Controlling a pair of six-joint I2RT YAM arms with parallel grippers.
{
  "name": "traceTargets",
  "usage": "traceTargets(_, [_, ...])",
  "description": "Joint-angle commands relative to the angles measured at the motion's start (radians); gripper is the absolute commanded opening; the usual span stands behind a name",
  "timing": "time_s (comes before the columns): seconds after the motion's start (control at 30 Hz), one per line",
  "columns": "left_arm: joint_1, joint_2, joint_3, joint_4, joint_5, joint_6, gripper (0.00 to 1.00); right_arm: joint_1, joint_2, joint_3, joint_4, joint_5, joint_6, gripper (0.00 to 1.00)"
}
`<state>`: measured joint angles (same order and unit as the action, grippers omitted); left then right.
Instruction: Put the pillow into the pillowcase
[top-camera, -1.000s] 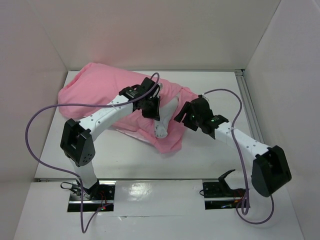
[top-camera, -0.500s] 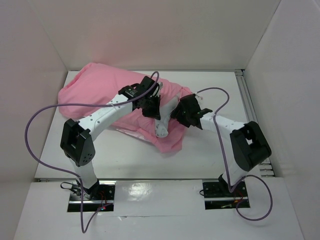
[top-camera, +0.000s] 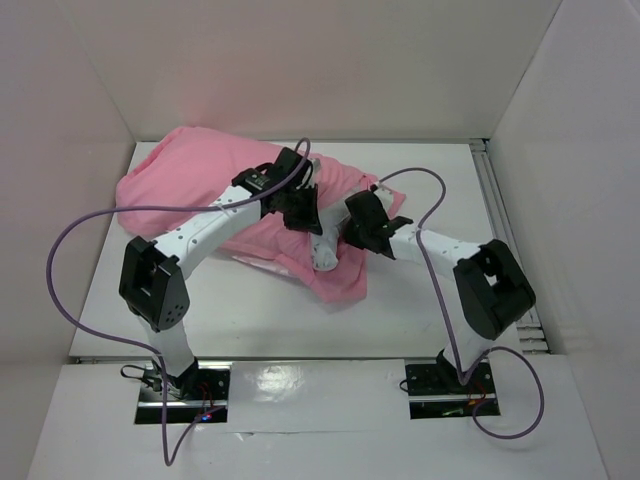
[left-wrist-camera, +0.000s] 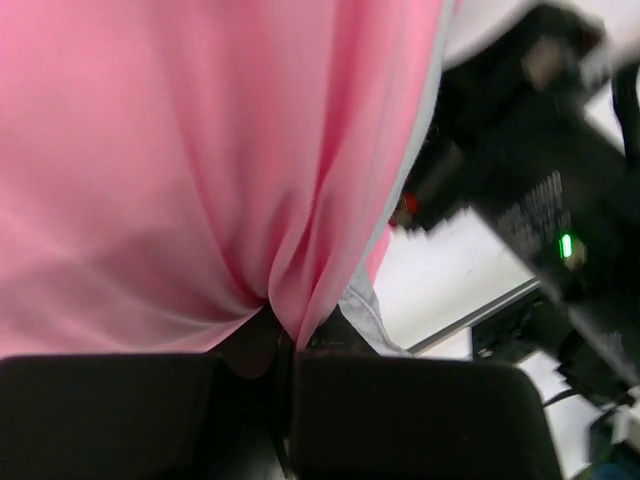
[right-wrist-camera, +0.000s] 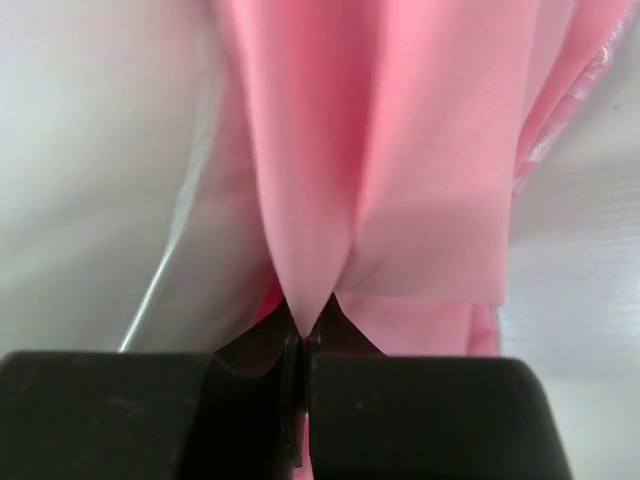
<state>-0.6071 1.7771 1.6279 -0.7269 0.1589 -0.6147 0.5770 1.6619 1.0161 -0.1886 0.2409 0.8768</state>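
The pink satin pillowcase (top-camera: 190, 180) lies bunched across the back left of the table, its open end toward the centre. A white corner of the pillow (top-camera: 323, 256) sticks out of that opening; the rest is hidden inside the cloth. My left gripper (top-camera: 306, 216) is shut on a fold of the pillowcase (left-wrist-camera: 200, 150), and a grey-white pillow edge (left-wrist-camera: 365, 305) shows beside the pinch (left-wrist-camera: 285, 340). My right gripper (top-camera: 350, 228) is shut on another fold of the pillowcase (right-wrist-camera: 420, 150) at the opening's right side, with the white pillow (right-wrist-camera: 100, 150) to the left of it.
White walls close in the table at the back and both sides. A metal rail (top-camera: 500, 220) runs along the right edge. Purple cables (top-camera: 60, 260) loop off both arms. The right arm's black wrist (left-wrist-camera: 530, 170) hangs close beside the left gripper.
My right gripper moved left to the pillowcase opening and shut on the pink fabric, its arm folding back at the elbow. The left gripper kept its grip and shifted slightly.
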Motion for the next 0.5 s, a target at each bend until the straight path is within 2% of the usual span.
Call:
traceTargets(0.0, [0.032, -0.039, 0.026, 0.156, 0.039, -0.112, 0.00, 0.055, -0.149, -0.023, -0.047, 0.022, -0.154, 0.00])
traceTargets(0.1, [0.043, -0.039, 0.015, 0.198, -0.050, -0.210, 0.00, 0.119, -0.285, -0.071, -0.048, -0.015, -0.278, 0.00])
traceTargets(0.3, [0.032, -0.006, -0.003, 0.234, -0.234, -0.394, 0.00, 0.233, -0.493, -0.082, -0.057, -0.216, -0.499, 0.00])
traceTargets(0.47, [0.023, 0.030, -0.049, 0.253, -0.321, -0.516, 0.00, 0.314, -0.481, 0.037, -0.185, -0.327, -0.579, 0.00])
